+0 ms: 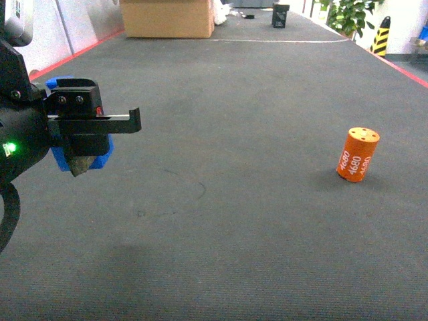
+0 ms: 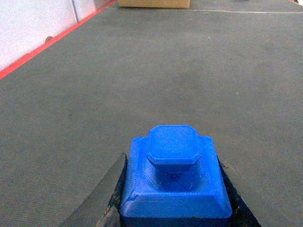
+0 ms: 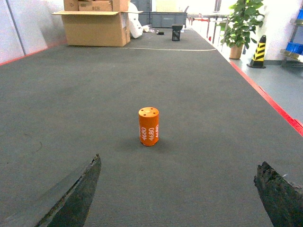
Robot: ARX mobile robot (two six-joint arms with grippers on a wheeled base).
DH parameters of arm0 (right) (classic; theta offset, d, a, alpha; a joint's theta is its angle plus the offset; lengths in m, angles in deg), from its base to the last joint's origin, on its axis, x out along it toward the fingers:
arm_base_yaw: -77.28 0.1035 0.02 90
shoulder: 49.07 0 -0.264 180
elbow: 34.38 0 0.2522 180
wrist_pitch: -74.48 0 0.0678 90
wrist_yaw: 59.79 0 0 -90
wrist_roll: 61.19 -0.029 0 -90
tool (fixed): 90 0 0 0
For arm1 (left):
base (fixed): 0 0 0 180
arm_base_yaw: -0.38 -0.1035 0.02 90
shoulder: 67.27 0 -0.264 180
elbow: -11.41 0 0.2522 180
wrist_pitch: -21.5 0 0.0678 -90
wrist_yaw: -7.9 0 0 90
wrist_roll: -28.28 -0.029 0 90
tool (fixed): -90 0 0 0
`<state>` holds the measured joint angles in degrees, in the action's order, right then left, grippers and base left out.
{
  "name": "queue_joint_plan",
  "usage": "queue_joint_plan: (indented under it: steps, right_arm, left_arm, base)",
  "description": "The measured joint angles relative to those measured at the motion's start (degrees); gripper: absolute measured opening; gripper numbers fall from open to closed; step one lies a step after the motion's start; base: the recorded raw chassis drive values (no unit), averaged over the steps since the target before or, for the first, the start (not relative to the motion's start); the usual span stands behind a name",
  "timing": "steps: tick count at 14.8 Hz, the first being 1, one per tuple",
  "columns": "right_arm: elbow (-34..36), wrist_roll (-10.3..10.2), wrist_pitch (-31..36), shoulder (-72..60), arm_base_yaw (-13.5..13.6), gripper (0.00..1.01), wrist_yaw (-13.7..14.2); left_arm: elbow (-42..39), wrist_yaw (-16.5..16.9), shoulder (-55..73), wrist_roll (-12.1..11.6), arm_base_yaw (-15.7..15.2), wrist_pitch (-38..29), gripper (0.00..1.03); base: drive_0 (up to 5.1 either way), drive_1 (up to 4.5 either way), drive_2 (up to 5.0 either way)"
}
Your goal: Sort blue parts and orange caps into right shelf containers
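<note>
My left pincer [image 2: 173, 208] is closed on the blue part [image 2: 175, 177], a pad against each side, raised above the grey carpet [image 1: 221, 200]. My right pincer [image 3: 177, 189] is spread wide and empty, lined up on the orange cap [image 3: 148, 126], which stands upright well ahead of it. The risks I see: the blue part slipping out of so low a grip as I travel, and a pad nudging the cap over so it rolls away. A cardboard box is in sight at the far end of the carpet.
</note>
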<state>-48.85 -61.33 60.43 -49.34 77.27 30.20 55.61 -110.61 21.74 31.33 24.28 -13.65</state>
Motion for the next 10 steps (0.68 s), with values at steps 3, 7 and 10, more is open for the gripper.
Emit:
queue_joint_plan:
  steps: [3, 7, 10]
  right_arm:
    - [0.00, 0.00, 0.00, 0.00, 0.00, 0.98, 0.00]
    - [0.00, -0.02, 0.02, 0.00, 0.00, 0.98, 0.02]
    - [0.00, 0.00, 0.00, 0.00, 0.00, 0.98, 0.00]
  left_arm:
    - [-0.85, -0.92, -1.16, 0.02, 0.57, -0.15, 0.41]
    - [-1.36, -1.20, -1.49, 0.00, 0.74, -0.22, 0.41]
    - [-2.27, -2.19, -1.66, 0.00, 1.18, -0.24, 0.41]
  base:
    - [0.0, 0.00, 0.0]
    - [0.0, 0.00, 0.0]
    - [0.0, 0.00, 0.0]
